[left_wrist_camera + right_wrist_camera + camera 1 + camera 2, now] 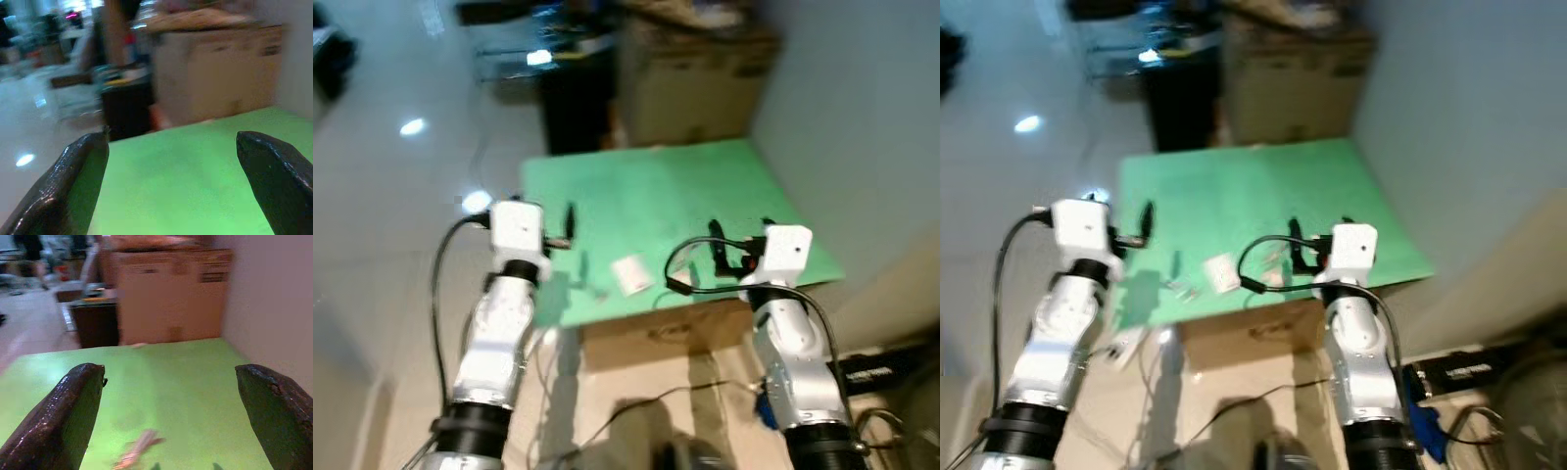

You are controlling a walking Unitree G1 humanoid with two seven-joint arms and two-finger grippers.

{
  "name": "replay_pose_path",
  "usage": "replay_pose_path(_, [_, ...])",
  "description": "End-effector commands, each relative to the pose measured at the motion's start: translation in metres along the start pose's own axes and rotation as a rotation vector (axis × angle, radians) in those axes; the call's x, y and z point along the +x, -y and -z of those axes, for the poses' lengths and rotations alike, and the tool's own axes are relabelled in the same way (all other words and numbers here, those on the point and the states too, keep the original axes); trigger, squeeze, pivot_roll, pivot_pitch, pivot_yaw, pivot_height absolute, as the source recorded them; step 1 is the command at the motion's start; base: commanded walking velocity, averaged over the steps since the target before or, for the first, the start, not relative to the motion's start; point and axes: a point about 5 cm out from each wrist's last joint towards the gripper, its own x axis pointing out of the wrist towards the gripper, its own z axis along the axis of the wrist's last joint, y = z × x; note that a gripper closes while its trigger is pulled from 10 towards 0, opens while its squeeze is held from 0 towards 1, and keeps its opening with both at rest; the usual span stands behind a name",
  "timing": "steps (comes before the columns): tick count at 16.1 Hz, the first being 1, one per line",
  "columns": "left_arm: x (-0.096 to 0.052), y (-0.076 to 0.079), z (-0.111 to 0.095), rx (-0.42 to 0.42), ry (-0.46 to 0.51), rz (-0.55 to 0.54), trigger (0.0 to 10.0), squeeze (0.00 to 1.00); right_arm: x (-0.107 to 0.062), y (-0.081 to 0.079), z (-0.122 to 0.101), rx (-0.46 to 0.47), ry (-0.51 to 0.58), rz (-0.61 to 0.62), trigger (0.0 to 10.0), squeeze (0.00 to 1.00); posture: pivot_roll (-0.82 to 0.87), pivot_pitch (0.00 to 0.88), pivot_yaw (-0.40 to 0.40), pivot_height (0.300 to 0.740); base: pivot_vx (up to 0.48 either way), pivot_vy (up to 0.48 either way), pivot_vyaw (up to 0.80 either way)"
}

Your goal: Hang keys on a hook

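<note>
Two big problems from here, I reckon. Everything sits around the green table (656,196): cardboard boxes (690,88) behind its far edge, a wall along its right side. On it, near the front edge, lies a white hook plate (629,274), with small pale bits beside it that might be the keys (137,453), though they're too blurry to be sure.

Left gripper (181,181) hovers over the table's front left part, fingers spread wide and empty. Right gripper (171,416) hovers over the front right part, same deal.

The views are smeary, so a reach now could miss or nudge the keys off the front edge. That dangling cable (680,264) by the right wrist could snag too.
</note>
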Motion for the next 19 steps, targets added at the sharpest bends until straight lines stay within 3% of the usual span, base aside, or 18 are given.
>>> replay_pose_path(1, [-0.002,0.011,-0.002,0.013,0.022,0.062,10.0,0.0,0.0,0.008,0.006,0.011,-0.042,0.036,10.0,0.0,-0.16,0.084,-0.01,0.74,0.334,-0.341,0.0])
replay_pose_path(5, [-0.005,0.009,0.0,-0.019,0.02,0.064,10.0,0.0,0.002,0.014,0.038,0.096,-0.237,0.097,10.0,0.0,-0.15,0.104,0.001,0.74,0.094,-0.074,0.0])
replay_pose_path(8, [-0.007,0.0,-0.003,0.008,-0.005,0.129,10.0,0.0,0.009,0.001,0.062,0.171,-0.377,0.053,10.0,0.0,-0.1,0.166,0.03,0.74,0.0,0.0,0.0])
replay_pose_path(9, [-0.015,-0.007,-0.004,0.053,-0.017,0.198,10.0,0.0,0.012,-0.009,0.068,0.168,-0.404,0.037,10.0,0.0,-0.06,0.214,0.042,0.74,0.0,0.0,0.0])
replay_pose_path(11, [-0.026,-0.019,-0.002,0.094,-0.049,0.235,10.0,0.0,0.012,-0.018,0.076,0.153,-0.448,0.026,10.0,0.0,-0.02,0.253,0.059,0.74,0.0,0.0,0.0])
replay_pose_path(14, [-0.046,-0.047,-0.009,0.134,-0.094,0.195,10.0,0.0,0.011,-0.031,0.088,0.101,-0.491,-0.021,10.0,0.0,0.06,0.325,0.105,0.74,0.0,0.0,0.0])
replay_pose_path(16, [-0.051,-0.049,-0.013,0.137,-0.104,0.2,10.0,0.0,0.012,-0.03,0.088,0.06,-0.491,-0.03,10.0,0.0,0.09,0.347,0.121,0.74,0.0,0.0,0.0])
replay_pose_path(17, [-0.057,-0.049,-0.014,0.132,-0.117,0.207,10.0,0.0,0.014,-0.028,0.087,0.023,-0.484,-0.038,9.1,0.0,0.09,0.357,0.127,0.74,0.0,0.0,0.0])
replay_pose_path(18, [-0.06,-0.048,-0.015,0.127,-0.128,0.213,10.0,0.0,0.016,-0.023,0.085,0.009,-0.466,-0.027,0.0,0.0,0.09,0.361,0.129,0.74,0.0,0.0,0.0])
replay_pose_path(19, [-0.061,-0.048,-0.015,0.124,-0.133,0.216,10.0,0.0,0.017,-0.02,0.084,-0.001,-0.457,-0.019,0.0,0.0,0.09,0.364,0.129,0.74,0.0,0.0,0.0])
